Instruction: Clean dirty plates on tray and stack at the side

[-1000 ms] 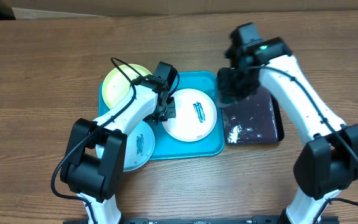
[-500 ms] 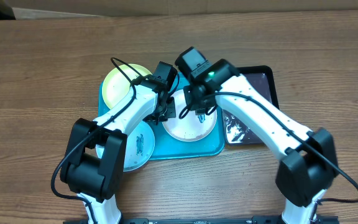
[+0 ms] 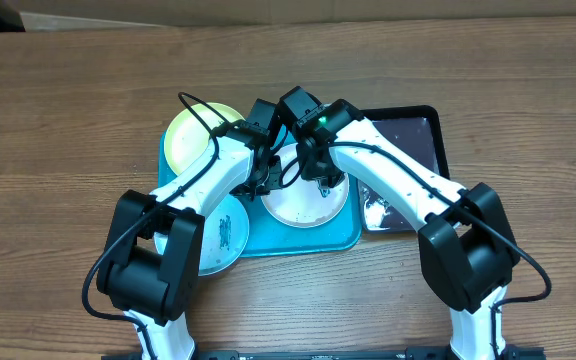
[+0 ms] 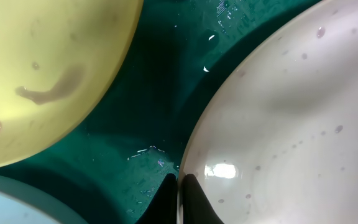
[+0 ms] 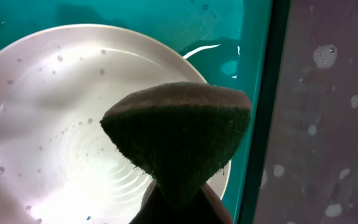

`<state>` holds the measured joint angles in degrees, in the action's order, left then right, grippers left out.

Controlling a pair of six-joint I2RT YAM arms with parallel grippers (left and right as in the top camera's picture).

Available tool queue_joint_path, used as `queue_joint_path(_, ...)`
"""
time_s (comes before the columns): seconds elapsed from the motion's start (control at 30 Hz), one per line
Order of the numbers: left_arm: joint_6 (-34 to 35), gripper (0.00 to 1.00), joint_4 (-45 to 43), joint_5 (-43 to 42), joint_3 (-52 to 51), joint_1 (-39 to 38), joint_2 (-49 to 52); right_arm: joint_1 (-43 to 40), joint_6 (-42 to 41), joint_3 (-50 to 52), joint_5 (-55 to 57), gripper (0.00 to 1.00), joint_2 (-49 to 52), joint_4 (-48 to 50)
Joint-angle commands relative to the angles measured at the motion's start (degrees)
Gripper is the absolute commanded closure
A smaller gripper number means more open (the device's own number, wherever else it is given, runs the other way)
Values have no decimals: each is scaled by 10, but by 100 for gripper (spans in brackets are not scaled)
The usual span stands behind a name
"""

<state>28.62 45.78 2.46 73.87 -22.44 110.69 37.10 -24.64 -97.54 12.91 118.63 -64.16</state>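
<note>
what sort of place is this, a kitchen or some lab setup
Probably a robot test bench rather than a kitchen: a wood-grain table, plates laid in a turquoise tray instead of a sink, and a soapy black tray beside it.

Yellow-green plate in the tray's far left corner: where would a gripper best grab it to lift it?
Probably the thin rim of the yellow-green plate, pinched from above, one finger inside and one outside: it lies nearly flat, with no side to clasp. The edge facing the white plate looks best, since bare tray floor there leaves room for the outer finger.
</note>
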Motion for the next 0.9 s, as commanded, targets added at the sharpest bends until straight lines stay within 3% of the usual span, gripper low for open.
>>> queue_joint_path(0.0,12,96,0,20,-3,1,6,-5,-11,-8,12,96,7,5)
queue_joint_path(0.87,12,96,0,20,-3,1,6,-35,23,89,-40,96,9,106)
